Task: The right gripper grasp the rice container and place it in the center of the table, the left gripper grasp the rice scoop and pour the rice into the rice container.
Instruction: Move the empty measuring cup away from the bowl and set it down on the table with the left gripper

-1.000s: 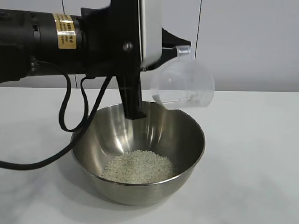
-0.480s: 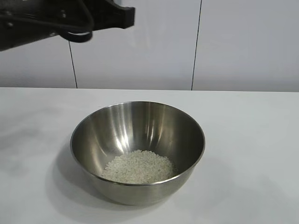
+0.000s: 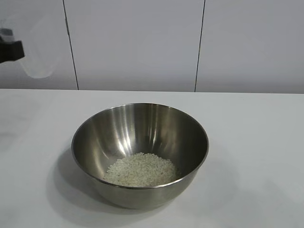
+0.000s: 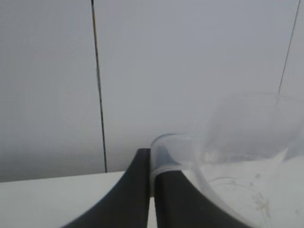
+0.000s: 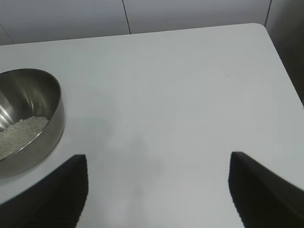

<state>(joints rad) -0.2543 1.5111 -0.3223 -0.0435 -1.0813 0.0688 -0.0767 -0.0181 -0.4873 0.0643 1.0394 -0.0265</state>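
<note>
Obstacle, centre of frame: the rice container [image 3: 140, 154] on the table [image 3: 256, 142], with the rice [image 3: 141, 169] lying low inside. Open tabletop on every side of it. Upper left edge: my left gripper [image 3: 10, 50] pinching the rice scoop [image 3: 40, 47], well clear of the bowl. My right gripper [image 5: 156, 190], fingers spread, faces bare tabletop beside the bowl.

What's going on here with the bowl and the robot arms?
Rice lies at the bottom of the steel rice container, which stands mid-table. The left gripper, at the exterior view's far left edge and well above the table, is clamped on the handle of the clear rice scoop, which looks all but empty apart from a few grains. The right gripper is parked open over bare table beside the bowl, holding nothing.
</note>
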